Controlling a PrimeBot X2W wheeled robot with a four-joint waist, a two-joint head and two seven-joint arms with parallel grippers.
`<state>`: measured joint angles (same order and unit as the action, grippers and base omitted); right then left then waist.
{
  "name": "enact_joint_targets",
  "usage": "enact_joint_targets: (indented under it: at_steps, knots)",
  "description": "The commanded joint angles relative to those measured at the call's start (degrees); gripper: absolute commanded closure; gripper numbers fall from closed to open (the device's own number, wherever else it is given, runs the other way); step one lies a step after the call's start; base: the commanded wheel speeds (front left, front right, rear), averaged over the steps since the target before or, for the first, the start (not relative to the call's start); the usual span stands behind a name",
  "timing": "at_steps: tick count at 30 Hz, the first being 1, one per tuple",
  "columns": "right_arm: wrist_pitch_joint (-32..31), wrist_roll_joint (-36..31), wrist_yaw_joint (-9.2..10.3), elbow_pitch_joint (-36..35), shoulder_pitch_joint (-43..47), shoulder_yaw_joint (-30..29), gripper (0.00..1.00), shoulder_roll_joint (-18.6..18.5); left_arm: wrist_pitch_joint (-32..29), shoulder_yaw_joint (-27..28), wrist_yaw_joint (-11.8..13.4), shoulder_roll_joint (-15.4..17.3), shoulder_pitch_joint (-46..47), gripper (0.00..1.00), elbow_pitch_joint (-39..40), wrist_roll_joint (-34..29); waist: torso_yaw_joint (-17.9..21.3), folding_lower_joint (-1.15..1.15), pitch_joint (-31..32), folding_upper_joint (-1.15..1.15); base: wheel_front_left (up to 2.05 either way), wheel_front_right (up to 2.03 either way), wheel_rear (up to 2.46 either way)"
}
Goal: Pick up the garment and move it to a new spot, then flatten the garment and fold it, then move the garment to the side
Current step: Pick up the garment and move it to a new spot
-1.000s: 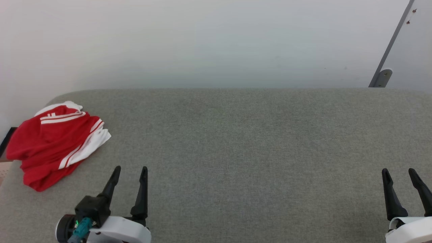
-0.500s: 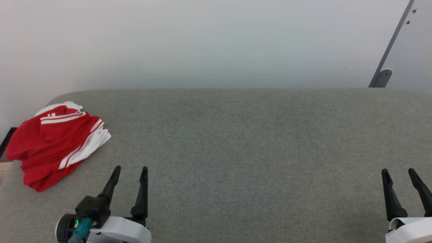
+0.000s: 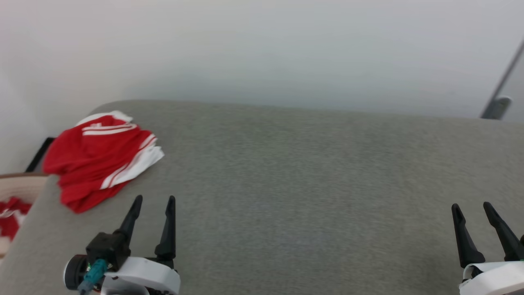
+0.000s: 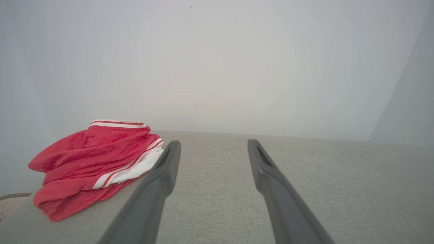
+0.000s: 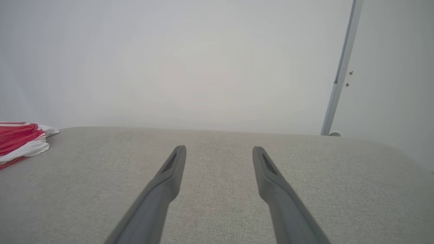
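Observation:
The garment (image 3: 98, 159) is a bright red crumpled heap with white panels and thin white stripes, lying at the far left corner of the grey fabric-covered surface (image 3: 307, 184). My left gripper (image 3: 154, 199) stands open just in front and to the right of it, not touching it. In the left wrist view the garment (image 4: 98, 159) lies left of the open left gripper (image 4: 213, 144). At the lower right, far from the cloth, my right gripper (image 3: 470, 205) is open with nothing in it. The right wrist view has the garment (image 5: 17, 139) at its left edge, beyond the open right gripper (image 5: 218, 149).
A beige basket (image 3: 20, 184) sits below the surface's left edge with a red-and-white cloth bundle (image 3: 8, 215) in it. A white wall runs behind. A grey metal post (image 3: 497, 102) leans at the far right. The surface's left edge drops off beside the garment.
The camera has turned left, shifting the whole picture to the right and bringing the basket into view. Garment shows no move of its own; both open grippers have moved slightly left over the surface.

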<state>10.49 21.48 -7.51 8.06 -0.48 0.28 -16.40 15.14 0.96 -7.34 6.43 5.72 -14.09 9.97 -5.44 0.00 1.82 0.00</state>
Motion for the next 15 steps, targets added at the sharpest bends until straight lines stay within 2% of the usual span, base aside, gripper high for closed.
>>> enact_joint_targets:
  at_steps: [1, 7, 15]
  knots:
    - [-0.1, 0.4, 0.03, 0.0, -0.1, 0.5, 0.00, -0.5, 0.0, 0.4, -0.1, 0.3, 0.4, 0.00, -0.3, 0.1, -3.5, 0.00, 0.3, 0.00, 0.00, 0.00, 0.00]
    - [0.0, 0.7, 0.03, 0.6, -1.1, 2.3, 0.00, -0.9, 0.0, 0.9, -0.1, 0.7, 1.2, 0.00, -0.6, 0.5, -9.8, 0.00, 0.7, 0.00, 0.00, 0.00, 0.00]
    - [0.5, 1.1, 0.03, 1.8, -2.8, 5.4, 0.00, -1.4, 0.0, 2.2, 0.0, 0.8, 1.4, 0.00, -0.4, 0.9, -16.3, 0.00, 1.2, 0.00, 0.00, 0.00, 0.00]
